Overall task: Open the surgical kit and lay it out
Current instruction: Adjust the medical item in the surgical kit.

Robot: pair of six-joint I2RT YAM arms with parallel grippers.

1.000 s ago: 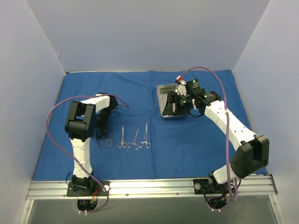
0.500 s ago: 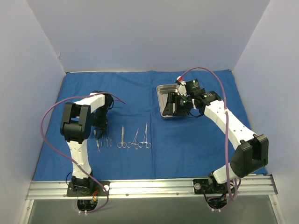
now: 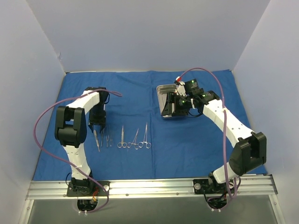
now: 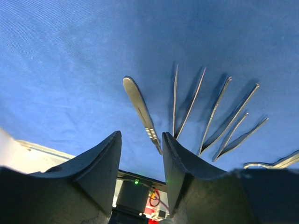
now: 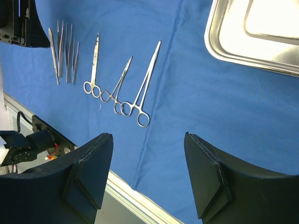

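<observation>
- Blue cloth wrap (image 3: 187, 140) is spread flat over the desk, and everything lies on it.
- Left tool (image 3: 96, 127): jaws partly open with nothing gripped. Blue cloth shows through the gap in the left wrist view.
- The left tool sits at the left end of the instrument row, just above the far tips of the flat scalpel handle (image 4: 139, 108) and the tweezers (image 4: 187, 105). The handle's ridged end lines up with the gap between the fingers. Can't tell if the tips touch the cloth.
- Three ring-handled forceps (image 3: 135, 139) lie just right of the tweezers, rings toward the arm bases, clear of the left tool.
- Right tool (image 5: 148, 136): jaws wide apart, holding nothing.
- The right tool hangs over the steel tray (image 3: 160, 98), which sits on the cloth's far right half, well apart from the row.
- In the right wrist view the tray is at top right, beyond the fingertips, and the whole row lies to the left.
</observation>
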